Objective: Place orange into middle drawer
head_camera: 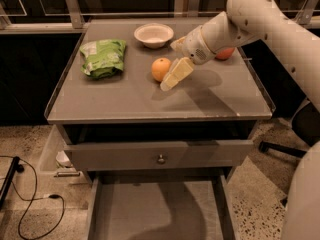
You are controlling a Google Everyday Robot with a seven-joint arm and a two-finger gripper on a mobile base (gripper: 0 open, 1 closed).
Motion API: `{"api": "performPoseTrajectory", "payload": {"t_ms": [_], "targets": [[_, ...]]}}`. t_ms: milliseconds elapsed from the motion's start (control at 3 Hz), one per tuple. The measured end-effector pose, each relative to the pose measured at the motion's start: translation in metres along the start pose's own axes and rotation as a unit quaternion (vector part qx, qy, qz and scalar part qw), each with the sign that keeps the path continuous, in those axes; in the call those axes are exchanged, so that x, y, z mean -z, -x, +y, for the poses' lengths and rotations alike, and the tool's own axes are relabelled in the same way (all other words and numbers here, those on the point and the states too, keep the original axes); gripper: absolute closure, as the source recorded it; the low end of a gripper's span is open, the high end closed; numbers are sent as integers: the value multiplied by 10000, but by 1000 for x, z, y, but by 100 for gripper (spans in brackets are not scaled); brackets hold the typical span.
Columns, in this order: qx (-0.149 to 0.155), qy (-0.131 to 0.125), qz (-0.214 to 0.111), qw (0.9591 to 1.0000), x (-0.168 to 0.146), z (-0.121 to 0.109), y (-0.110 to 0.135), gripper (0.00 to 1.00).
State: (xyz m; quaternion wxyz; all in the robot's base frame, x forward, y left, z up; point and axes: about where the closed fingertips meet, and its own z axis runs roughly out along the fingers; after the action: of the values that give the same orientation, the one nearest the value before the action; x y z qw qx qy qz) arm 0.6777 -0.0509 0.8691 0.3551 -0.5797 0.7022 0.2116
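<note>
The orange (160,69) sits on the grey cabinet top (125,96), near the middle. My gripper (173,59) is just right of it and open. One cream finger (176,74) angles down beside the orange's right side, and the other finger (178,44) is behind it, near the bowl. The orange is not between the fingers. The middle drawer (160,209) is pulled out at the bottom of the view, its flat grey floor bare.
A white bowl (153,35) and a green bag (103,58) lie on the top. An apple (226,53) is partly hidden behind my arm. The drawer front with a round knob (161,159) is above the open drawer. Cables lie on the floor at the left (30,199).
</note>
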Motion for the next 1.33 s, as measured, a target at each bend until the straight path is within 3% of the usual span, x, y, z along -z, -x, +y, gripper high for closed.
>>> {"api": "performPoseTrajectory", "payload": {"t_ms": [667,1333], "targets": [[-127,136,62,9998,-17,-7,-2,0],[-128,138,63,9998,-17,-7,-2,42]]}}
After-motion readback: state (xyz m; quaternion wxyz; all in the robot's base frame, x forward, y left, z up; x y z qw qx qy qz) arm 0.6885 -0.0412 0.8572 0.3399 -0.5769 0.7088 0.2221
